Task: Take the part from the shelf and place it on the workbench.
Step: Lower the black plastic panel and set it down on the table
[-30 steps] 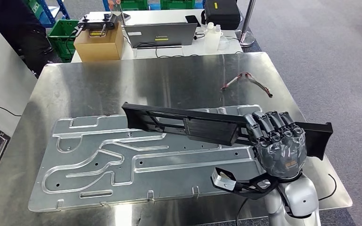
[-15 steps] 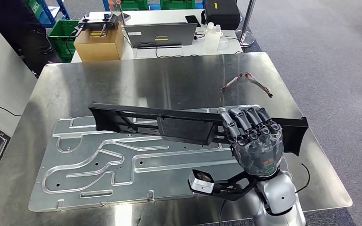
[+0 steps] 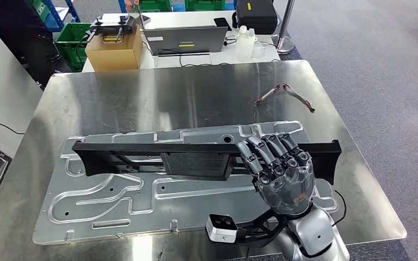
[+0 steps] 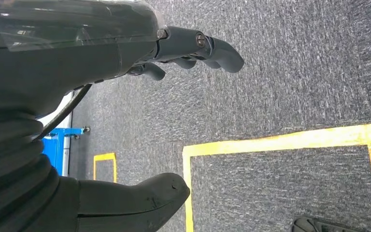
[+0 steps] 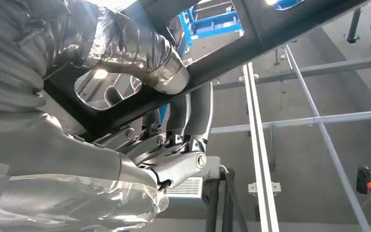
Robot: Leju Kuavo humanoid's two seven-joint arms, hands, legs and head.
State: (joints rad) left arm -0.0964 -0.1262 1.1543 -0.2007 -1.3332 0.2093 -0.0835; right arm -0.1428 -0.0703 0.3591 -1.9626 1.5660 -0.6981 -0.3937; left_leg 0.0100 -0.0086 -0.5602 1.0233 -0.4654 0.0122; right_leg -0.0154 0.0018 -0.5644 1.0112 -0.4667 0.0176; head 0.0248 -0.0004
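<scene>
The part is a long black plastic frame lying level across the head view, over the embossed metal plate on the steel workbench. My right hand grips it near its right end, fingers curled over its top edge. From the right wrist view I see the frame pinched between thumb and fingers. Whether the frame touches the plate I cannot tell. My left hand hangs over grey carpet, fingers apart, holding nothing.
A bent cable lies on the bench's far right. Behind it a white table carries a cardboard box, a laptop and bottles. A person stands at the far left. A white board leans left of the bench.
My right hand has carried the frame leftward and toward me, and the frame has swung from a slant to level across the plate. The right wrist camera has moved left with it.
</scene>
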